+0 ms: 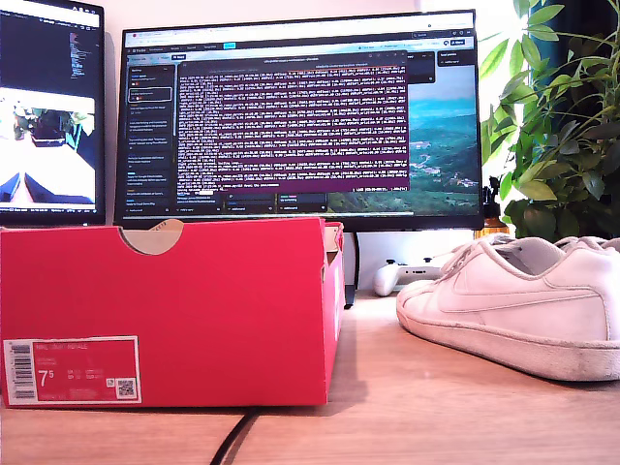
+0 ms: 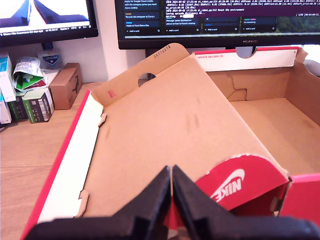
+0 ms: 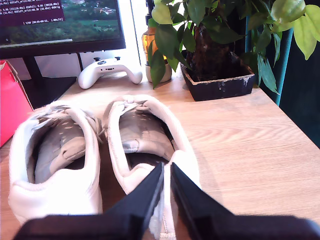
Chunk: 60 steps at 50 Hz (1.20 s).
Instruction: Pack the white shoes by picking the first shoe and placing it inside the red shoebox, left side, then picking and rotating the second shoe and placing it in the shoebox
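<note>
Honestly the biggest risk I see is the grab itself: my second end effector (image 3: 166, 172) hangs right over the heel of one of the white shoes (image 3: 142, 132), fingers pressed together with nothing between them, so if it goes down like that it'll just poke the heel collar and shove the shoe along the counter (image 3: 250, 145) instead of gripping it. The other shoe (image 3: 52, 155) lies just beside it, nearly touching, so a sloppy pinch could drag both or snag a lace. Second worry is the red shoebox (image 1: 174, 310): the first wrist view shows its lid flap (image 2: 175, 120) folded open outside the box to the left, so a shoe dropped on that side could land on cardboard rather than the box floor. My first end effector (image 2: 171, 192) is also closed and empty, hovering over the near rim of the box by the logo tab. In the exterior view the box stands at the left and the shoes at the right, apart from it, toes toward the box, with a white game controller (image 1: 412, 273) behind them. Nothing packed yet, both shoes are out on the counter.
</note>
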Each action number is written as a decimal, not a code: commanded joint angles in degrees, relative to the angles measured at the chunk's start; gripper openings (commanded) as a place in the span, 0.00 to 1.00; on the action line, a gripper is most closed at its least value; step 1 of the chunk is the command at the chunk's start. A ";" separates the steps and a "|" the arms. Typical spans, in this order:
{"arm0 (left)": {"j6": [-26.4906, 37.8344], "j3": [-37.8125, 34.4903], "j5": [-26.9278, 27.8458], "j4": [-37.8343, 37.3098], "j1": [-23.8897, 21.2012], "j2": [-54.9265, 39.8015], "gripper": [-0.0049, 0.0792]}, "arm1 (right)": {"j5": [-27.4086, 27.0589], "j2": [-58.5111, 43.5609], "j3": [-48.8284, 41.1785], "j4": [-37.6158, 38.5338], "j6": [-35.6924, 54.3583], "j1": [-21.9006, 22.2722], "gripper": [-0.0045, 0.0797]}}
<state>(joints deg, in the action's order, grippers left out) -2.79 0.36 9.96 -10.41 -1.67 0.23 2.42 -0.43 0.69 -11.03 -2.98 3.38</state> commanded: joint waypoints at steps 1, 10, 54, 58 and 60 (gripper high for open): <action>-0.22 -1.81 0.09 -1.11 0.17 0.46 0.04 | 0.00 0.33 0.22 0.26 -0.20 0.02 0.04; -0.22 -1.81 0.07 -1.11 0.17 0.46 0.04 | 0.00 0.33 0.22 0.26 -0.20 0.00 0.04; -1.81 8.46 22.16 16.37 0.00 -0.28 0.04 | 9.25 -1.38 9.70 17.90 -19.50 0.00 0.04; 6.95 12.41 24.22 5.81 0.00 -1.40 0.04 | 9.29 -3.45 12.74 15.02 -18.60 0.00 0.04; 11.78 14.27 24.28 0.28 0.00 -2.32 0.04 | 9.33 -4.83 14.29 13.64 -17.55 0.00 0.04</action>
<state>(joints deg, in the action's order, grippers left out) 2.22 12.56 33.85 -1.74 -1.67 -0.45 11.53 -3.05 13.54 3.70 -22.04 3.38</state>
